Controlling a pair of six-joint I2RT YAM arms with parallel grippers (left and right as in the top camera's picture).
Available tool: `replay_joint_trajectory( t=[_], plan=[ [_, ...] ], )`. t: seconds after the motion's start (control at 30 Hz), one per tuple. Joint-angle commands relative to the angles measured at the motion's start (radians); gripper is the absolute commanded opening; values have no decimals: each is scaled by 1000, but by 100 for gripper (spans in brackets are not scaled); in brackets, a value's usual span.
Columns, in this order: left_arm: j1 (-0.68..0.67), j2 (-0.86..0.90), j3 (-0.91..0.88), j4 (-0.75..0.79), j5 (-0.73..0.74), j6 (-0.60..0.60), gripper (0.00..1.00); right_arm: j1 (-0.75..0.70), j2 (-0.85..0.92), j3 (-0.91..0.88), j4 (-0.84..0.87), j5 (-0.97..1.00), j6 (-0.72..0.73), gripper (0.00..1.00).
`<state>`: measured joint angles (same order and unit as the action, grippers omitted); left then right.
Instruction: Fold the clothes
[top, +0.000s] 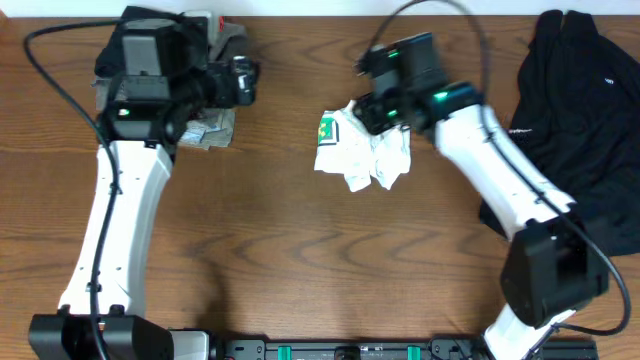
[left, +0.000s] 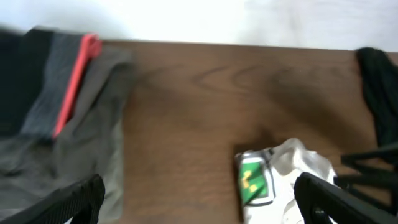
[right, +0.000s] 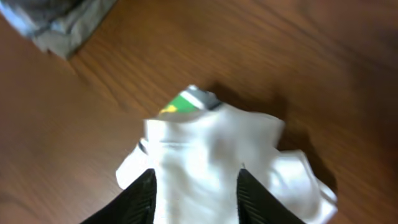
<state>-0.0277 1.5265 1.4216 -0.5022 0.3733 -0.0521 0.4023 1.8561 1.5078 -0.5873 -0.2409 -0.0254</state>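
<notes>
The white T-shirt (top: 362, 152) lies crumpled in a small heap at the table's middle, a green patch of its print showing at its left edge. It also shows in the left wrist view (left: 283, 177) and the right wrist view (right: 211, 155). My right gripper (top: 372, 112) hangs low over the heap's far side. Its fingers (right: 196, 190) are spread apart with white cloth between and below them. My left gripper (top: 243, 82) is wide open and empty (left: 199, 190) at the back left, pointing toward the shirt, well apart from it.
A stack of folded olive and grey garments (top: 205, 128) lies under the left arm at the back left, with a red-striped piece (left: 78, 68) on it. A black garment (top: 585, 95) is spread at the right edge. The table's back edge meets a white wall.
</notes>
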Motion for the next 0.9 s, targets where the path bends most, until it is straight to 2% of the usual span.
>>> replay_joint_trajectory(
  t=[0.0,0.23,0.3,0.33,0.37,0.4,0.43,0.7,0.87],
  plan=[
    [30,3,13,-32,-1,-5,98,55,38,1,9,140,-78,43],
    [42,3,9,-74,-1,-2,98,106,95,1,8,238,-85,42],
    [42,3,9,-78,-1,-2,98,111,113,1,5,281,-85,33],
    [42,3,9,-81,-1,-2,98,111,120,1,5,302,-85,26],
    [42,3,9,-85,-1,-2,98,110,124,1,6,327,-82,13],
    [42,3,9,-87,-1,-2,98,108,124,1,10,338,-74,5],
    [42,3,9,-89,-1,-2,98,103,123,1,18,352,-56,1],
    [42,3,9,-88,-1,5,98,-3,98,2,68,352,47,1],
    [42,3,9,-88,-11,17,98,-117,100,1,51,204,82,1]
  ],
)
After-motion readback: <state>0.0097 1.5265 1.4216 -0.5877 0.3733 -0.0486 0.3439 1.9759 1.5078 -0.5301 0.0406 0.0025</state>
